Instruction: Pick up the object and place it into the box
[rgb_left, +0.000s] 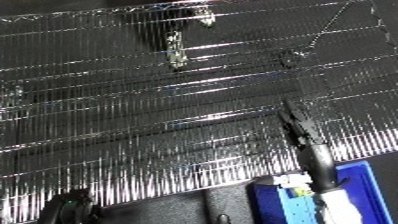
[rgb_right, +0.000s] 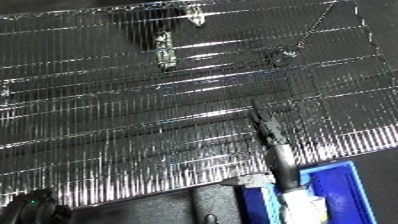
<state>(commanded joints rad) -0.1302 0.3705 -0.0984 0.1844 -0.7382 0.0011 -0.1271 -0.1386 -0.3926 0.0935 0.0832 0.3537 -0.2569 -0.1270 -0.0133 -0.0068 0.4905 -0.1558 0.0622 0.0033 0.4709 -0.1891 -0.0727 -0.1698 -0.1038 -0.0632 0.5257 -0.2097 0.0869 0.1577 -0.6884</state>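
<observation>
- Nearest the camera, at the lower left corner, a dark rounded part of the robot (rgb_left: 67, 207) shows; whether it is the left hand cannot be told, and no fingers can be made out on it
- Beside it along the lower edge lies a black flat surface (rgb_left: 178, 207), just below the shiny wire
- At the lower right the blue bin (rgb_right: 346, 187) stands, with its near left wall and its right rim showing
- Rising over the bin comes the right forearm (rgb_left: 322, 170), silver and white low down, dark higher up
- Its right hand (rgb_left: 298, 124) reaches up over the wire shelf, black fingers close together and pointing up and left; it looks narrow, and whether it holds anything cannot be told
- Beyond that, the wire shelf (rgb_right: 133, 110) fills most of the view, its thin rods gleaming and running tilted across the picture
- Farthest off, near the top, a small pale object (rgb_left: 176, 50) lies on the shelf, well apart from the right hand and from the bin
- Another small pale thing (rgb_right: 195, 17) lies just above it, at the top edge of the shelf; its kind cannot be told
</observation>
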